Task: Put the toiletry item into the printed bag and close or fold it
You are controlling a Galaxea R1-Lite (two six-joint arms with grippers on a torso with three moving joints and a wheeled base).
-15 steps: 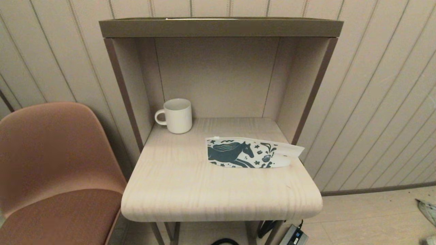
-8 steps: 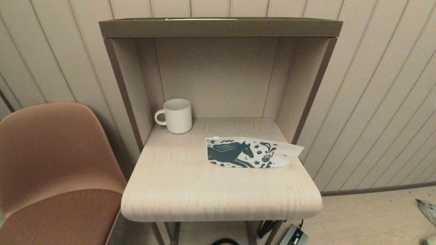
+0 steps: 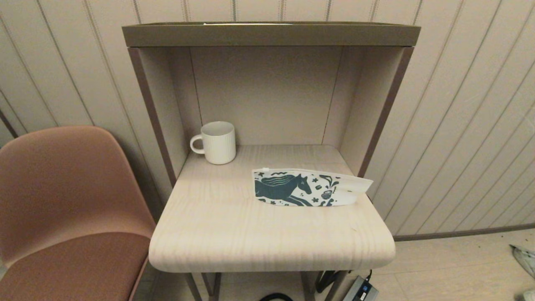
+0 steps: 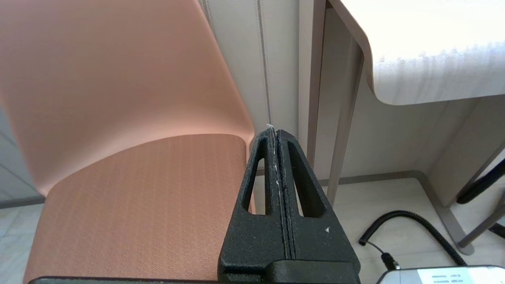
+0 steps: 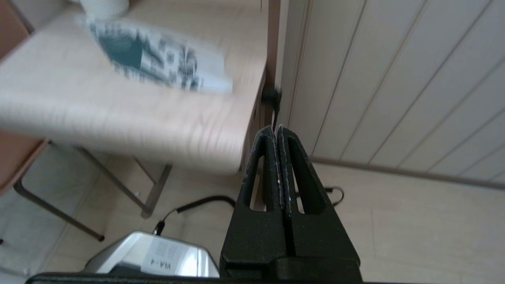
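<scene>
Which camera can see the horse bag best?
The head view: the printed bag lies whole and sharp on the table. The right wrist view shows it blurred and far off. The left wrist view misses it.

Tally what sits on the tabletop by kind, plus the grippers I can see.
Printed bag: 1
White ribbed mug: 1
Grippers: 2, left gripper and right gripper, both shut
Toiletry item: 0 visible
Total: 4

The printed bag (image 5: pixel 158 55) and the mug (image 5: pixel 103 6), cut off beyond the right gripper (image 5: pixel 276 130), are blurred.
</scene>
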